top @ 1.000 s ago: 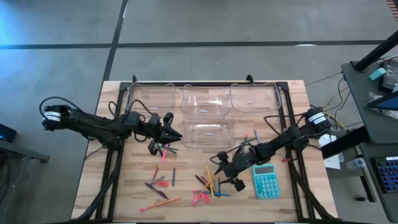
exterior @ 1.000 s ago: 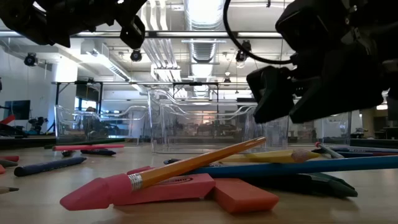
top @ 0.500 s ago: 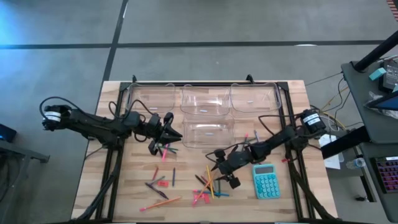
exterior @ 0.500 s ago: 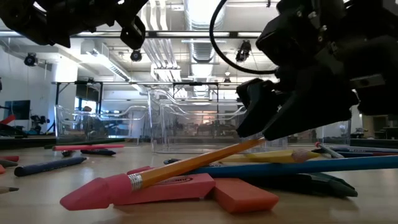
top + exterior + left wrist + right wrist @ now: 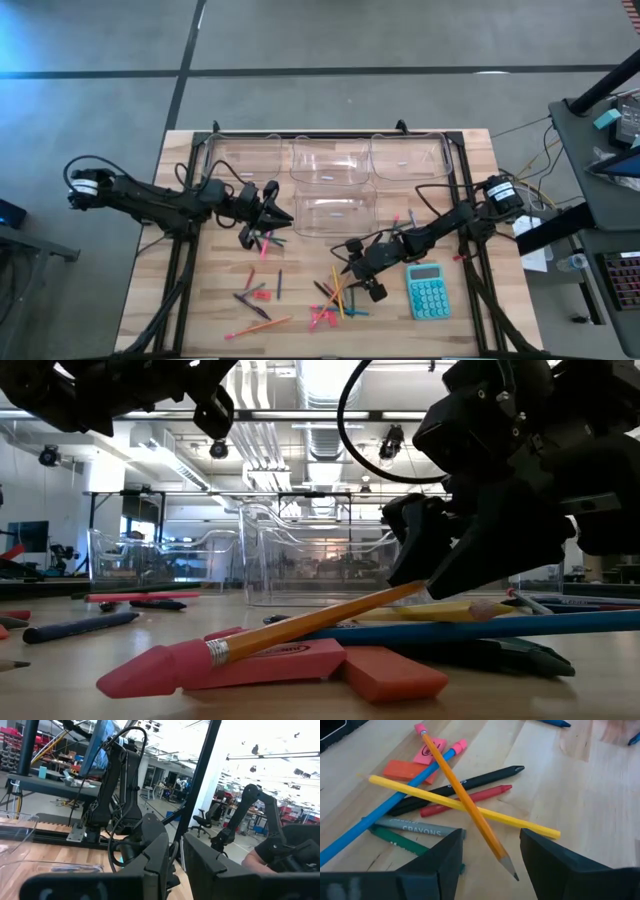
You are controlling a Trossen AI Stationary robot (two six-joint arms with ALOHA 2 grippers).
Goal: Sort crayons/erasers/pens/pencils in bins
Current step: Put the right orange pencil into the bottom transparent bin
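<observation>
My right gripper is open and low over a heap of sticks left of the teal calculator. In the right wrist view its fingers stand on either side of the sharpened end of an orange pencil, without plainly touching it. That pencil lies across a yellow pencil, a black pen, a red crayon and a blue pencil, and its rubber end rests on a pink eraser. My left gripper is shut and empty above another small heap.
Three clear bins stand in a row at the far edge, and a fourth stands in front of the middle one. More sticks and erasers lie near the front left. An orange eraser and grey and green crayons lie in the right heap.
My right gripper has gone down and toward the table's left, until its open fingers came around the orange pencil's raised pointed end. The pencil and the heap have stayed where they were.
</observation>
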